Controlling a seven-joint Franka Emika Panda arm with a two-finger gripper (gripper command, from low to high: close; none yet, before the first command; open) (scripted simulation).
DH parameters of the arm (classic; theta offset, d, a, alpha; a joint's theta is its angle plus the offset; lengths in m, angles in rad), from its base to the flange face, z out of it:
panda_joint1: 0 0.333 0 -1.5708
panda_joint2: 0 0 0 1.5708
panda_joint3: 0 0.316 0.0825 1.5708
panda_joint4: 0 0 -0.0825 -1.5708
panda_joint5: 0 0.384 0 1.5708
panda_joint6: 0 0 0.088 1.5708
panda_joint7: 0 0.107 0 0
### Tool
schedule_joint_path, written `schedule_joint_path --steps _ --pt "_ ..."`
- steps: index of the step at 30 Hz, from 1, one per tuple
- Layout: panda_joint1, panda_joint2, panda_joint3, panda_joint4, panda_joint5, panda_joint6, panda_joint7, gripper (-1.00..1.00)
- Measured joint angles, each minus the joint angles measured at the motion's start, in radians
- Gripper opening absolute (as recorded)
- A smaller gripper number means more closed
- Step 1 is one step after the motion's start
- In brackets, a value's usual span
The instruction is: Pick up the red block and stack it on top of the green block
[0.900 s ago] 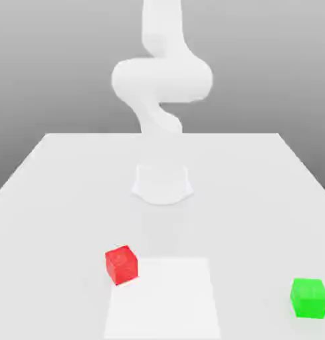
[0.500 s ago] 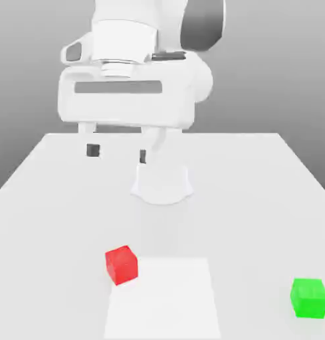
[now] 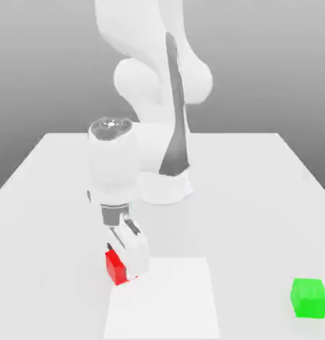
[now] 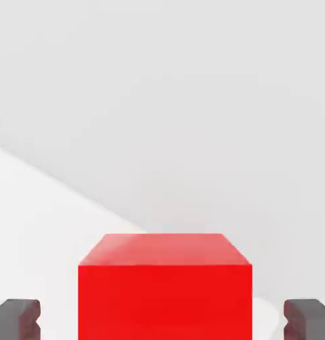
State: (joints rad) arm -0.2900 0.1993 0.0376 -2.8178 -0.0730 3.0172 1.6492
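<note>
We position the gripper (image 3: 123,264) spread around the small glossy red cube (image 3: 115,268), a dark pad (image 4: 17,317) flanking each side without contact, ready to pinch, while the small green cube (image 3: 309,297) waits well apart on the white counter (image 3: 258,199).

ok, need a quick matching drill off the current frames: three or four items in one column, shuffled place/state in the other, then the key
Items
1. red block
2. green block
3. gripper
4. arm base

Place or state
A. alone on the table near the exterior view's right edge
B. open, one dark pad on each side of a cube, with gaps
C. farther back on the table, behind both cubes
D. partly hidden behind the lowered hand, at a corner of the lighter square patch

Pairs: 1-D, 2-A, 3-B, 4-C
</note>
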Motion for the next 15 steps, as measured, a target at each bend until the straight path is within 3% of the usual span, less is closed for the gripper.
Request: schedule_joint_path --steps 5,12,15 --pt "0.002 0.007 -0.003 0.001 -0.006 0.008 0.005 -1.0" --pt "0.008 -0.215 0.011 -0.03 0.065 -0.185 -0.049 -1.0" --pt "0.085 -0.203 0.068 0.04 0.061 -0.247 -0.141 -1.0"
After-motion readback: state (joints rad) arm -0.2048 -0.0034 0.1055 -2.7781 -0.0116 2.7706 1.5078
